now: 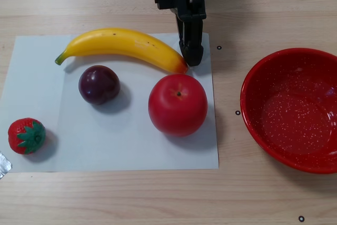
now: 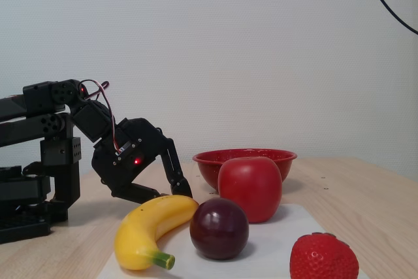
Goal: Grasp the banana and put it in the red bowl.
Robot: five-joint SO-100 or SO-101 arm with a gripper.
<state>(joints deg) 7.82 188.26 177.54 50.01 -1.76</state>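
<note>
- Other view shows the banana lying on a white paper sheet on the counter, its long axis running across the picture from the green stem at the left to the orange-red end at the right.
- Taking the banana as landmark: the hand comes down from the top edge and ends just beside the orange-red end, on its right side; whether it touches the fruit I cannot tell.
- So the banana stretches away to the left of the hand, and the hand stands at one tip, not over the thick middle.
- Seen from the fixed view, the hand sits low behind the far end of the banana, its two fingers parted, the lower one reaching toward the fruit; it holds nothing that I can see.
- The red apple lies just below the banana's orange-red end, near the hand; the dark plum sits under the banana's middle, and the strawberry lies well below the stem end.
- The red bowl stands off the paper, well to the right of the banana's orange-red end and beyond the hand.
- My judgement: the grasp has not closed yet, and the apple so near that end leaves little room for the fingers.
</note>
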